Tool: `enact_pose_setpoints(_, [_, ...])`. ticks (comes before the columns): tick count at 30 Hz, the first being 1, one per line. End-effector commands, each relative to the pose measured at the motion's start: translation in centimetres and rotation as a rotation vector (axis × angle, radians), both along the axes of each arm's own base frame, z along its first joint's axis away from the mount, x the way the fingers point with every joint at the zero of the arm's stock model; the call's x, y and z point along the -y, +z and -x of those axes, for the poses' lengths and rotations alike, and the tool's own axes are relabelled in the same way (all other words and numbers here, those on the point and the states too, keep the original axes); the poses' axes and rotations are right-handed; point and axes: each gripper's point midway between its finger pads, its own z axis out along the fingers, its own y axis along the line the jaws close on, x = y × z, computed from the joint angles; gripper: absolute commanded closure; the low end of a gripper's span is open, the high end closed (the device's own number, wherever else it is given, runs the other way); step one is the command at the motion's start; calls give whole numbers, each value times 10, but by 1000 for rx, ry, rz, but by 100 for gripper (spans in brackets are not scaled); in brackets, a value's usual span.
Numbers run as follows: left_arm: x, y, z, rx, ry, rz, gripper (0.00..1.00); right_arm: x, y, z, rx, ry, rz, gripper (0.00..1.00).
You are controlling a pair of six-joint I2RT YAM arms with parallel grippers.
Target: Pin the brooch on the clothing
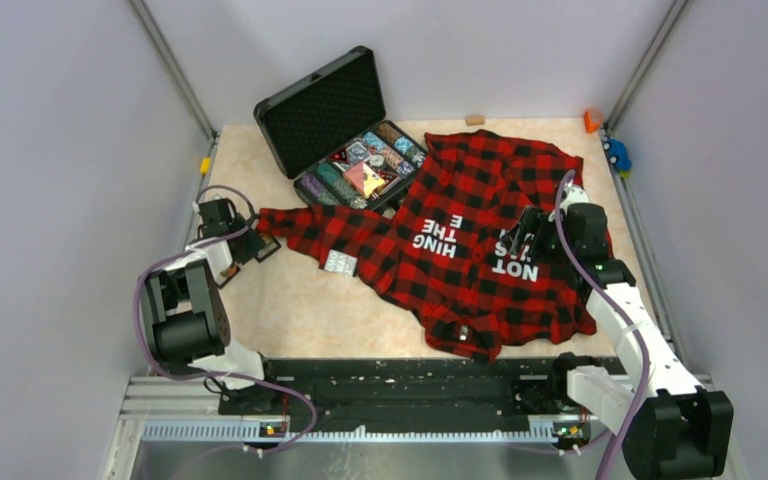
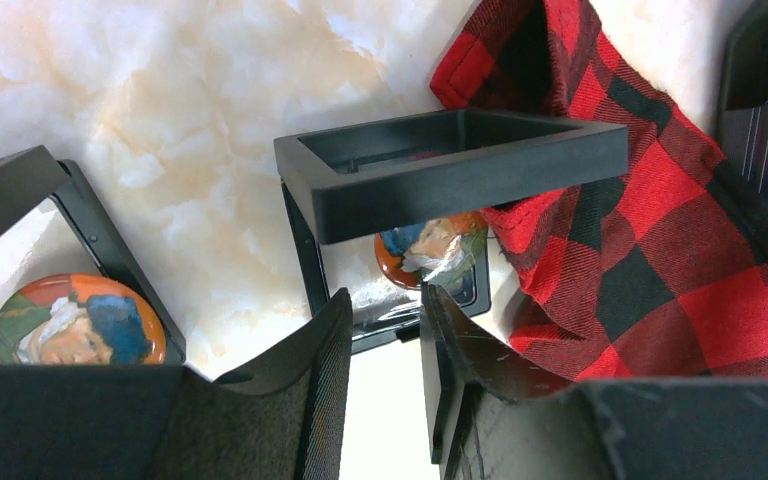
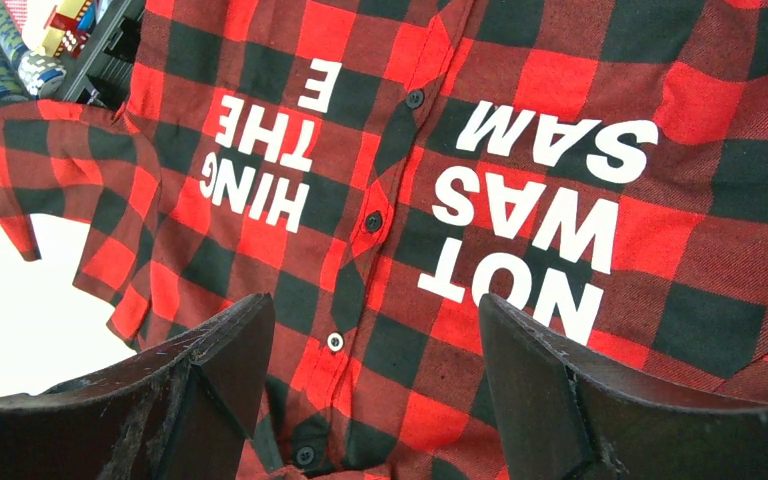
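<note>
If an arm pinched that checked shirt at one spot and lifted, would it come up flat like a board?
Probably not. The shirt lies rumpled, with folds along its button placket, so it would likely sag and drape. Its sleeve trails away across the table, so it would probably drag behind.

Bright even light, soft shadows, table (image 2: 140,120) glaring white in wrist views, near fingers (image 3: 220,375) perhaps slightly blurred.
</note>
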Motion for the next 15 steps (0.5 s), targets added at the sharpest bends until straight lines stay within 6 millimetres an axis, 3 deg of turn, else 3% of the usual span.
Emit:
enact_pose_setpoints(1, [-5,11,-19,65,-9,25,65,2,14,-6,68,3,1,24])
enact_pose_setpoints(15, [-11,29,-27,131,23,59,65,1,9,-7,55,6,2,24])
